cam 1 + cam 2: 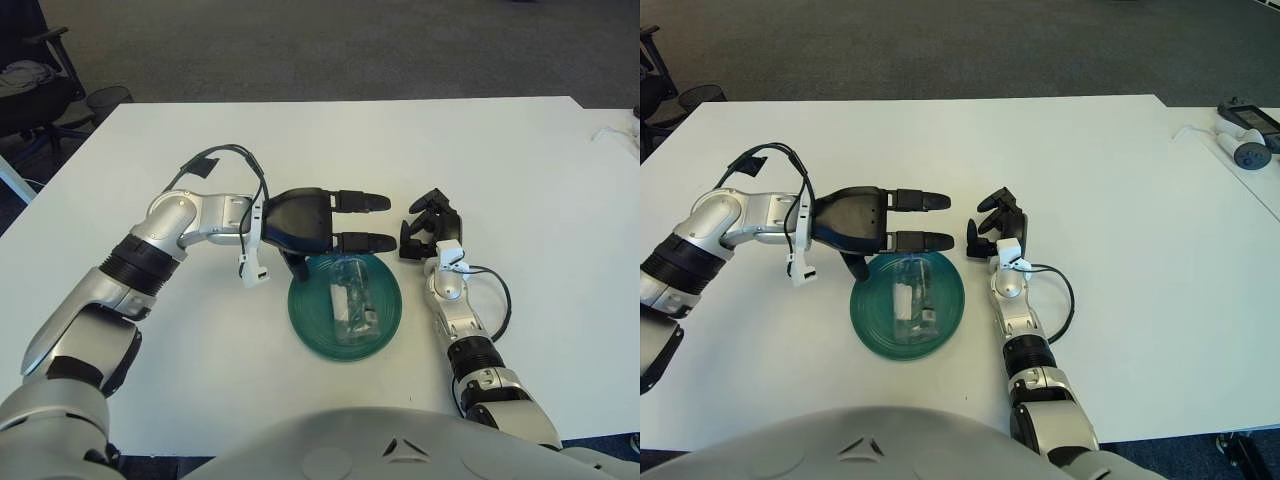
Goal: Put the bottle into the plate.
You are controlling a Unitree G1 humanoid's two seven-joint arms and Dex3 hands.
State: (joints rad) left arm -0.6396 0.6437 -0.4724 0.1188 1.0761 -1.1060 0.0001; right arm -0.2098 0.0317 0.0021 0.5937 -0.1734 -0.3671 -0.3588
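A clear plastic bottle lies on its side inside the green plate near the table's front edge. My left hand hovers just above the plate's far rim, fingers stretched out to the right and holding nothing. My right hand shows just right of the plate, fingers curled and empty. The bottle also shows in the right eye view.
The white table stretches wide behind the plate. A black office chair stands off the far left corner. Small devices with a cable lie on a second table at the far right.
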